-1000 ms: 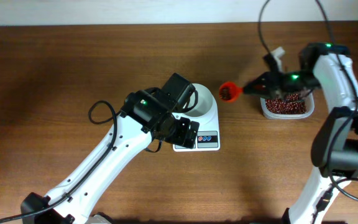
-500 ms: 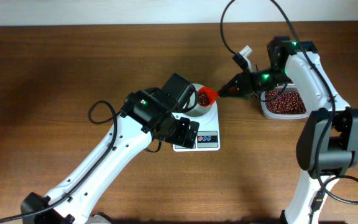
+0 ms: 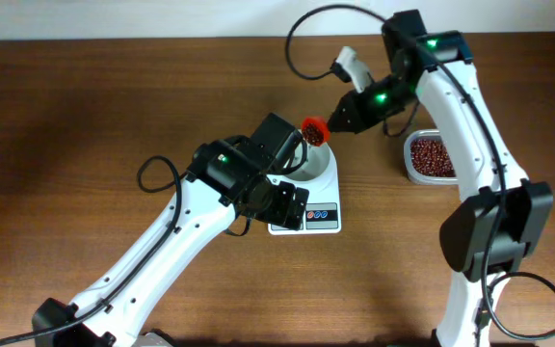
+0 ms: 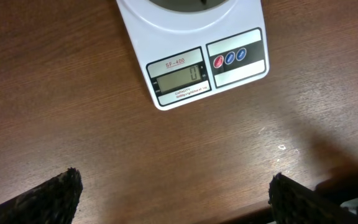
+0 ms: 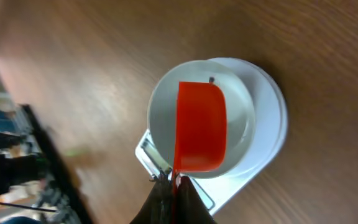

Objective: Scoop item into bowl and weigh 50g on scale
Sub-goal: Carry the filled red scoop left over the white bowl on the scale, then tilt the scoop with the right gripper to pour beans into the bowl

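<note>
At right edge, clear plastic tub (image 3: 408,164) holds red-brown beans (image 3: 432,154); right gripper (image 5: 169,186) clamps red scoop (image 5: 199,127) over round white bowl (image 5: 163,115); white SF-400 scale (image 4: 185,37) reads 0; left gripper (image 4: 176,196) spread.

You face a robotics lab bench: white cabled left arm (image 3: 162,246) and right arm (image 3: 470,116) over a brown wood-grain table (image 3: 85,116) bearing a small white digital scale (image 4: 185,37).

Clamped on a red scoop (image 3: 313,130) by the right gripper (image 3: 331,126), dark fingers pinching the handle. Hovering right over the far rim of the white bowl (image 3: 316,156). Seated on the scale (image 3: 328,183), with display and buttons towards the near edge. Off to the right, well apart: reddish-brown beans (image 3: 430,156) heaped in a clear tub (image 3: 409,160). Hanging over the scale's front-left corner, the left gripper (image 3: 290,204), jaws unreadable from up here.
</note>
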You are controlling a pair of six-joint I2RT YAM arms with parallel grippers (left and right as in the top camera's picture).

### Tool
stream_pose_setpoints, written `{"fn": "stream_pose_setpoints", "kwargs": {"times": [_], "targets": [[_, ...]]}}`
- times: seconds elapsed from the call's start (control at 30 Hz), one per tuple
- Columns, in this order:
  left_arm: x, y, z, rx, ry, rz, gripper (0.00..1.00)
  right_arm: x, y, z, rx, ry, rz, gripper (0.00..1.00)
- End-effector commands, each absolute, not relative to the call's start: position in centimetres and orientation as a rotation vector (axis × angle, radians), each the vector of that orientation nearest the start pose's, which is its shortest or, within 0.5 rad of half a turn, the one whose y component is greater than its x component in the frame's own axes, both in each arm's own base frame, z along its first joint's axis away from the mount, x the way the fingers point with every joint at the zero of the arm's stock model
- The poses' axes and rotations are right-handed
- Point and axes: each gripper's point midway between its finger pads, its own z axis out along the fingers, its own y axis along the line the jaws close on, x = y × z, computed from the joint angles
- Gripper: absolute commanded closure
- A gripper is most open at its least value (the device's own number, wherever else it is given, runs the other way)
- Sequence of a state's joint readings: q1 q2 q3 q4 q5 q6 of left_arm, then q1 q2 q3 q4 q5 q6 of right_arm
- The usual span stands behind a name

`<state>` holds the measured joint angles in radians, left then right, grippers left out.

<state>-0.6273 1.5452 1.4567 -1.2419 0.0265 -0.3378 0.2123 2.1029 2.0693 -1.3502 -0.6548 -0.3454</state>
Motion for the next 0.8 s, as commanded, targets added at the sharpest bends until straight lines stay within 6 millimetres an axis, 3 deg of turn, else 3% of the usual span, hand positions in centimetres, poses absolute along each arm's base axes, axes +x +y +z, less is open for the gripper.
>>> {"fn": "stream_pose_setpoints", "kwargs": {"times": [0.0, 0.07, 0.27, 0.77], "targets": [[25.7, -19.3, 17.5, 0.416, 2.909, -0.189, 0.01, 41.2, 19.4, 18.2, -0.954, 2.657, 0.645, 0.96], [25.7, -19.3, 17.5, 0.416, 2.909, -0.189, 0.01, 41.0, 19.7, 17.7, -0.996, 2.666, 0.563, 0.96], [25.7, -19.3, 17.5, 0.416, 2.909, -0.189, 0.01, 40.9, 21.4, 17.8, -1.08, 2.609, 0.544, 0.96], [25.7, -19.3, 17.5, 0.416, 2.909, -0.189, 0.01, 41.1, 21.5, 17.9, -1.078, 2.596, 0.548, 0.96]]}}
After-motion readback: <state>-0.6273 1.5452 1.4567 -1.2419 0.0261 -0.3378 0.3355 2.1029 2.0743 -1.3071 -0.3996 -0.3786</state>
